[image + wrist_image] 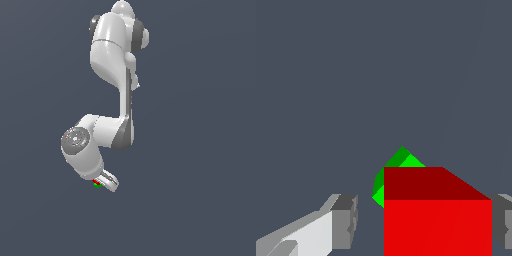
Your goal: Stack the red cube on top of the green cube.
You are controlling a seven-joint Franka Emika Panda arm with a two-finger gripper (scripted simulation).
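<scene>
In the wrist view the red cube (437, 215) fills the space between my gripper's (423, 222) fingers. One finger (346, 220) stands clear of the cube with a visible gap, and the other finger (502, 220) sits at the cube's opposite side. The gripper is open. The green cube (398, 162) peeks out from beyond the red one, turned at an angle to it and mostly covered. In the exterior view the red cube (96, 181) shows as a sliver directly above the green cube (98, 185), both tucked under the gripper (101, 183). Whether the two cubes touch cannot be told.
The white arm (112, 75) reaches down from the top of the exterior view and folds at a grey-capped joint (75, 140) just above the cubes. Around them lies a plain dark grey surface (200, 200).
</scene>
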